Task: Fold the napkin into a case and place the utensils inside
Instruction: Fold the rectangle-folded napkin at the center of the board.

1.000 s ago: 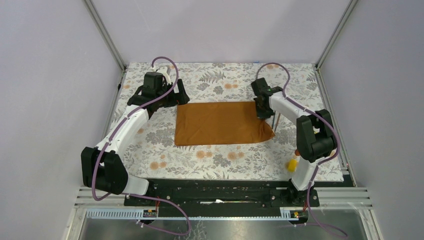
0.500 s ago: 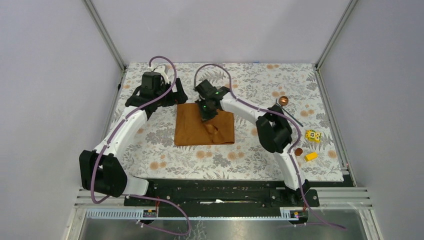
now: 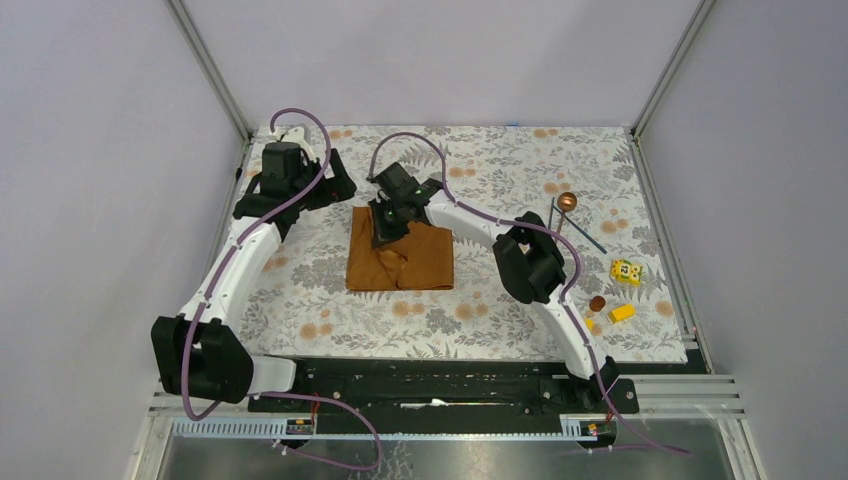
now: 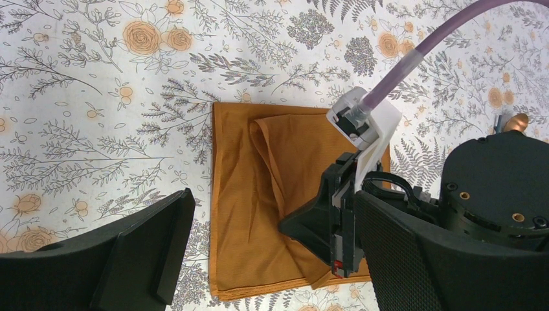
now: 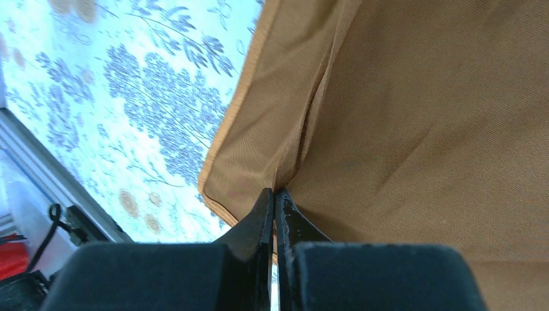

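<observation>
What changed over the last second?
Right gripper, shut on the napkin, dragged its right edge leftward, folding it narrower. Left gripper, open and empty throughout, drew back slightly toward the far-left corner. Unchanged: the right grip, the napkin's left edge.

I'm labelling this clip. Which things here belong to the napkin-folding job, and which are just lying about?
Job in hand:
- napkin
- utensils

Lying about:
- yellow blocks
- small brown disc

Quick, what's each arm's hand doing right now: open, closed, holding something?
Left gripper: open wide, holding nothing.
Right gripper: shut, pinching a fold of the shiny orange-brown cloth napkin.
</observation>
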Tool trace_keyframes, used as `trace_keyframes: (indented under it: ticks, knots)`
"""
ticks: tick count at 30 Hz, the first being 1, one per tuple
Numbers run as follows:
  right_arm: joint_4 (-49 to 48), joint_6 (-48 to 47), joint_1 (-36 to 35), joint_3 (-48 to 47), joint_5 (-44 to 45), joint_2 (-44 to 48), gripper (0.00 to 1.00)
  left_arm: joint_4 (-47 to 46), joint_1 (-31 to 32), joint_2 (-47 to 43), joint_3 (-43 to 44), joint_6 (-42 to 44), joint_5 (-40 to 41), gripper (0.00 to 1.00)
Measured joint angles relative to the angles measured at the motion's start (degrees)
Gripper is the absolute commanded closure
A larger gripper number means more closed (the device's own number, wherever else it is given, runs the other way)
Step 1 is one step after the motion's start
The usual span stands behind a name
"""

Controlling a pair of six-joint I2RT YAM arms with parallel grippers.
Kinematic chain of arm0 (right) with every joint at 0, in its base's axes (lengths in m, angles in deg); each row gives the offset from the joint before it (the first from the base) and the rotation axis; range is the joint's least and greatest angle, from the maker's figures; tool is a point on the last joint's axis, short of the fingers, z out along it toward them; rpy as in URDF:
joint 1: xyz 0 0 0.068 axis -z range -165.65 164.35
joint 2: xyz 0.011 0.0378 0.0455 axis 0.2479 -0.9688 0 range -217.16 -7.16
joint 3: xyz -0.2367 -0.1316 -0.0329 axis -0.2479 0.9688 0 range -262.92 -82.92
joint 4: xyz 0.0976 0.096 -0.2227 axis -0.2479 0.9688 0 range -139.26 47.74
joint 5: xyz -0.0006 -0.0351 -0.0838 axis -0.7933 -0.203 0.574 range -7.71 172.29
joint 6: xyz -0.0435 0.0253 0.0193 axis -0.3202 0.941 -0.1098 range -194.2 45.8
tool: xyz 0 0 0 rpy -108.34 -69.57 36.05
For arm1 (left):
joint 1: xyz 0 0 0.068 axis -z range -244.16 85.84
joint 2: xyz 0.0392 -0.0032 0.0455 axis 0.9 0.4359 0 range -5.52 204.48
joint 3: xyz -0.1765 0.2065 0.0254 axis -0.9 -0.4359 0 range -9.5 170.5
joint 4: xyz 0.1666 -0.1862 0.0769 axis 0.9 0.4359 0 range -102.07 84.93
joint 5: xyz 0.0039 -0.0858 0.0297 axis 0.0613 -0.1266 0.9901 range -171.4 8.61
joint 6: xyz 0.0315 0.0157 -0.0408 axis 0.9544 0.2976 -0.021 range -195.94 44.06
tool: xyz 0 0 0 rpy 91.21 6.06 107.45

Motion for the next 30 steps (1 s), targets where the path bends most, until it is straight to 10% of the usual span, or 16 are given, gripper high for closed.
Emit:
trace_keyframes:
  ticks: [30]
  knots:
    - [-4.8,5.9,0.0,-7.0,-5.0,-4.7,1.00,-0.2,-1.5,-0.5,-0.7,-0.6,1.0,0.01]
